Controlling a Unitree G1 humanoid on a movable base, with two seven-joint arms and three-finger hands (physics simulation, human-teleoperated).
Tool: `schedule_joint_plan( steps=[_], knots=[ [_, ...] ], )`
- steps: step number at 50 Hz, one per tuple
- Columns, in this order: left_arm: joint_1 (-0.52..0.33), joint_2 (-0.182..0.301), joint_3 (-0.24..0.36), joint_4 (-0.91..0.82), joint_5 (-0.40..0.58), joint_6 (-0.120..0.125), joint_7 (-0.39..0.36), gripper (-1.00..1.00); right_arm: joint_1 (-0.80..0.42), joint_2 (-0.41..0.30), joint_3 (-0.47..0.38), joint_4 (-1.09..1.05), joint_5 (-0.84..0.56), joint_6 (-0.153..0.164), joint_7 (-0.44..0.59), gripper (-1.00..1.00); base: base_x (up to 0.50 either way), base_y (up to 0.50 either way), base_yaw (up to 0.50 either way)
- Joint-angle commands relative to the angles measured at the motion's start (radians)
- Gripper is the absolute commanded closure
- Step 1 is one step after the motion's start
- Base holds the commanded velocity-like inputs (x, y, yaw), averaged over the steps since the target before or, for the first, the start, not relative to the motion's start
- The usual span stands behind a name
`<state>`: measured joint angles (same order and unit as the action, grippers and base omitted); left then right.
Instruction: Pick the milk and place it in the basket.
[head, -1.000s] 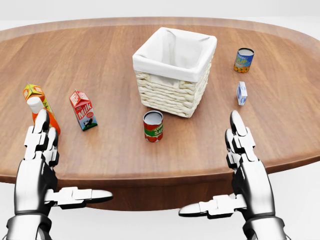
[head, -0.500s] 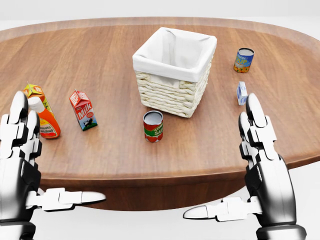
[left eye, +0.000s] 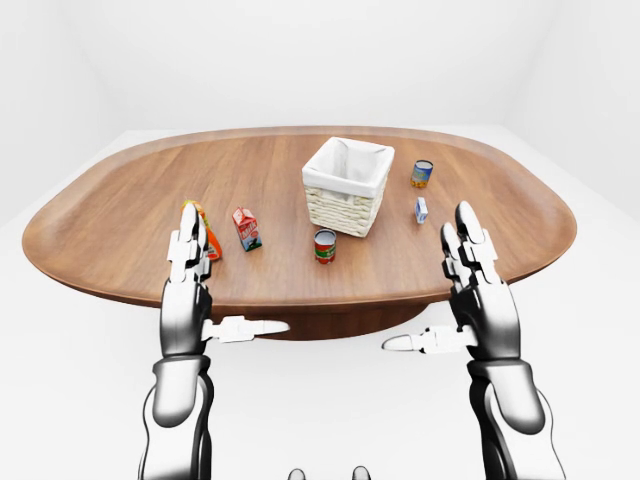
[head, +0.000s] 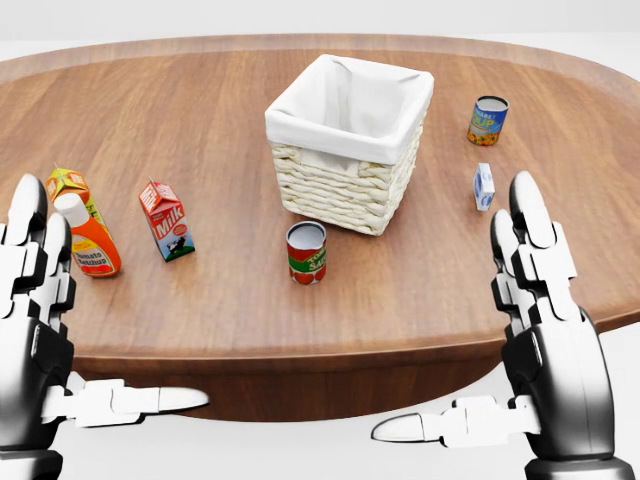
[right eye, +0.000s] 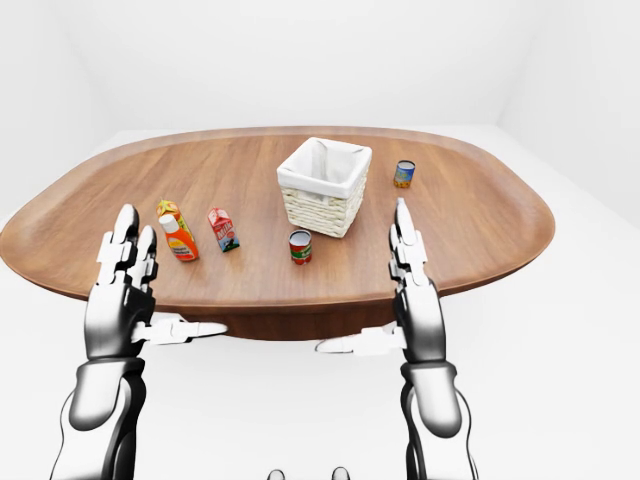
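Observation:
The milk (head: 166, 221) is a small red carton standing upright on the wooden table (head: 200, 120), to the left of the basket. The wicker basket (head: 340, 190) with a white cloth liner stands mid-table and looks empty. My left hand (head: 70, 330) is open at the lower left of the head view, over the table's near edge, fingers up and thumb out to the right. It is left of and below the milk, not touching it. At the lower right my right hand (head: 490, 340) is open too and holds nothing.
An orange bottle (head: 88, 240) and an orange juice carton (head: 66, 184) stand just left of the milk, close to my left fingers. A red tomato can (head: 306, 253) sits below the basket. To its right are a blue can (head: 488, 120) and a small blue-white carton (head: 483, 186).
Both hands have spread outward, the left toward the view's left edge and the right toward the right edge. The bottle, once behind my left fingers, now shows. Table and objects have not moved.

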<state>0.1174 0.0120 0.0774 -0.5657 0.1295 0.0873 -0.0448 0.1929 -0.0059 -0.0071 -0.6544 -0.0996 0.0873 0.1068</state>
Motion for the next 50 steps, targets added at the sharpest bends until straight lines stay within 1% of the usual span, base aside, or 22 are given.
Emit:
schedule_joint_plan(
  steps=[1, 13, 20, 23, 26, 29, 30, 50],
  knots=[
    [0.004, 0.0, -0.002, 0.0, 0.006, 0.0, -0.004, -1.0, 0.011, -0.001, 0.008, -0.017, 0.002, 0.0, 0.006, -1.0, 0.0, 0.0, 0.0],
    [0.006, -0.001, -0.006, 0.006, 0.01, 0.0, -0.004, -1.0, 0.013, -0.001, 0.011, -0.015, 0.006, 0.0, 0.01, -1.0, 0.01, 0.0, 0.0],
    [0.009, -0.002, -0.008, 0.007, 0.012, 0.0, -0.004, -1.0, 0.016, -0.002, 0.014, -0.019, 0.007, -0.003, 0.013, -1.0, 0.3, 0.0, 0.0],
    [0.007, -0.002, -0.008, 0.013, 0.012, 0.0, -0.003, -1.0, 0.018, -0.003, 0.015, -0.016, 0.005, -0.01, 0.014, -1.0, 0.31, 0.0, 0.0],
    [0.018, -0.004, -0.02, 0.009, 0.021, 0.0, -0.003, -1.0, 0.021, -0.003, 0.018, -0.019, 0.001, -0.013, 0.015, -1.0, 0.28, 0.0, 0.0],
    [0.014, -0.002, -0.016, 0.009, 0.018, 0.0, -0.004, -1.0, 0.02, -0.003, 0.018, -0.021, 0.002, -0.01, 0.016, -1.0, 0.26, 0.0, 0.0],
    [0.019, -0.002, -0.015, -0.014, 0.016, 0.0, -0.009, -1.0, 0.021, -0.002, 0.012, -0.045, 0.025, 0.0, 0.025, -1.0, 0.25, 0.0, 0.0],
    [0.018, -0.003, -0.017, -0.006, 0.02, 0.0, -0.009, -1.0, 0.025, -0.003, 0.022, -0.044, 0.017, 0.0, 0.025, -1.0, 0.26, 0.0, 0.0]
  ],
)
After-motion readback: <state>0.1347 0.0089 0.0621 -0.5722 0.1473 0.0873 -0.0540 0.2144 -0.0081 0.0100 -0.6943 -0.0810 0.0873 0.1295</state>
